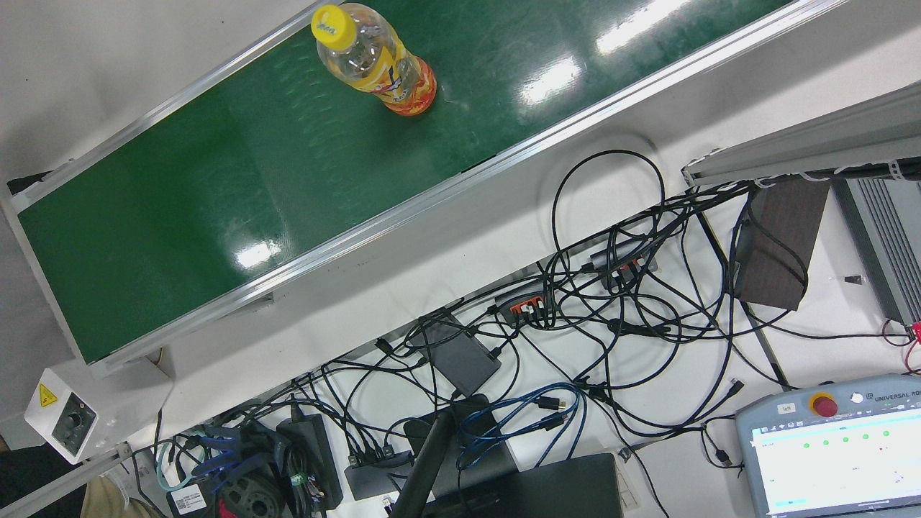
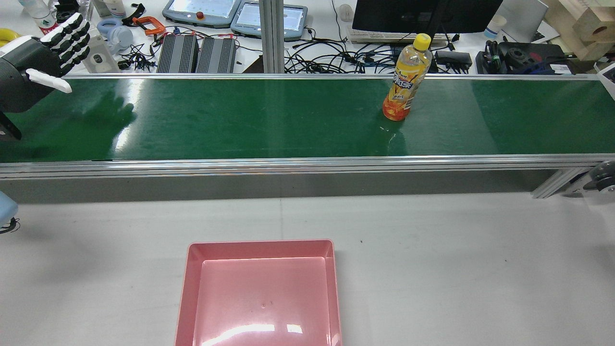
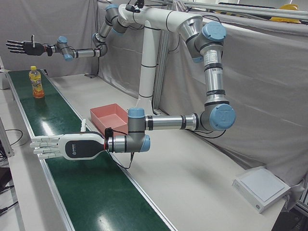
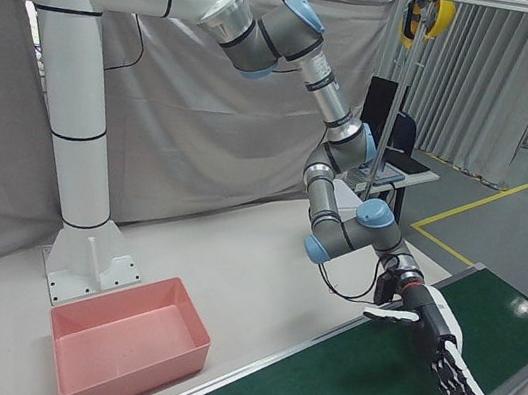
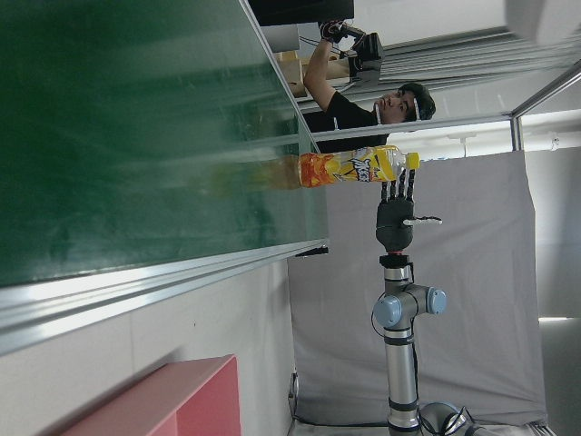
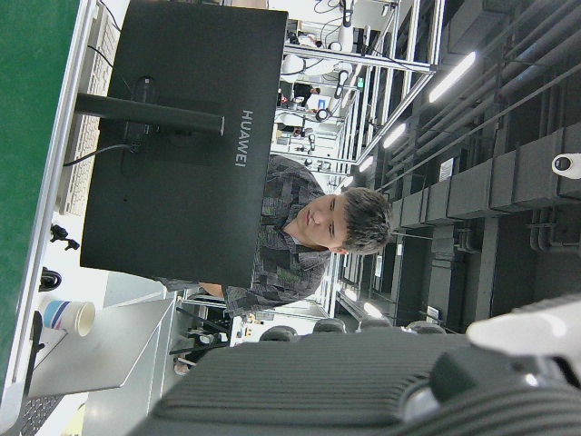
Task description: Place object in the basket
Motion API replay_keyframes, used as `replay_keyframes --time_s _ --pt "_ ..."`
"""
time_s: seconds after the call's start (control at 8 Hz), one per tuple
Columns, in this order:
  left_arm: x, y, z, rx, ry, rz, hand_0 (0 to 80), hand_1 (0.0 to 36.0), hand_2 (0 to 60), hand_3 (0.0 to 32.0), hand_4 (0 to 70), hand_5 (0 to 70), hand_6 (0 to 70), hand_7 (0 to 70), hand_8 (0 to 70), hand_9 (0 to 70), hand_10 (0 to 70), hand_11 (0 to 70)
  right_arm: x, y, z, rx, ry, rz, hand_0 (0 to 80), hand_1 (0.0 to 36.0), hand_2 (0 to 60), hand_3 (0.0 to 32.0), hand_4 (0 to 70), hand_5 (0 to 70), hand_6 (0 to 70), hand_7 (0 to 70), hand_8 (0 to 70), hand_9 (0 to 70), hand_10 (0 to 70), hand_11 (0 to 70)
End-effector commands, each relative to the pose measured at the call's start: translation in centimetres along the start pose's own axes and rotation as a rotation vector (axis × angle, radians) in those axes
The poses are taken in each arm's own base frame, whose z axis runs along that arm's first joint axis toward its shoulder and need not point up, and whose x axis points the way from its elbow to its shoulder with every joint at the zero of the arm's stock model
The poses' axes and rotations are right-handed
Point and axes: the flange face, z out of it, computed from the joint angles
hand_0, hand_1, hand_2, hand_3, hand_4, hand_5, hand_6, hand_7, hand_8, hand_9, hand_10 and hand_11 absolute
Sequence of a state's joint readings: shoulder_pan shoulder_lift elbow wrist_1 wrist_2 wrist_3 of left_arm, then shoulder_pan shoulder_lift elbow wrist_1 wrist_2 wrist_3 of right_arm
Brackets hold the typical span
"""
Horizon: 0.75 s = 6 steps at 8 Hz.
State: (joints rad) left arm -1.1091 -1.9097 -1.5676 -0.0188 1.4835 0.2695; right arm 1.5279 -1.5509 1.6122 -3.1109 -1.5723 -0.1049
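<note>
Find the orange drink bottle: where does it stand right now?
In the rear view the bottle stands upright on the green conveyor belt, right of centre near its far rail, well beyond the pink basket; neither hand touches it.

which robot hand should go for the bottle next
Right. The right robot hand hovers open just beyond the bottle, which stands upright on the belt's right part. The left robot hand, also open, is at the belt's far left end.
</note>
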Motion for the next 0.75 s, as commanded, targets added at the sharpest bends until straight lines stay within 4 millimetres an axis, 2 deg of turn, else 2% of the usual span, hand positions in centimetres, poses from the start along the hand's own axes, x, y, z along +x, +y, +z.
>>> replay_keyframes --time_s 0.0,0.62 --pt "0.03 0.18 0.23 -0.022 0.006 -0.006 59.8 10.4 0.0 0.8 0.0 0.8 0.0 0.0 0.0 0.0 0.0 0.0 0.00 0.00 0.00 0.000 0.000 0.001 0.0 0.0 0.0 0.0 0.0 0.0 0.0 0.0 0.0 0.0 0.0 0.0" --pt "0.16 0.23 0.25 -0.045 0.016 0.000 58.7 9.8 0.0 1.4 0.0 0.0 0.0 0.0 0.0 0.0 0.0 0.0 0.00 0.00 0.00 0.000 0.000 0.001 0.0 0.0 0.0 0.0 0.0 0.0 0.0 0.0 0.0 0.0 0.0 0.0"
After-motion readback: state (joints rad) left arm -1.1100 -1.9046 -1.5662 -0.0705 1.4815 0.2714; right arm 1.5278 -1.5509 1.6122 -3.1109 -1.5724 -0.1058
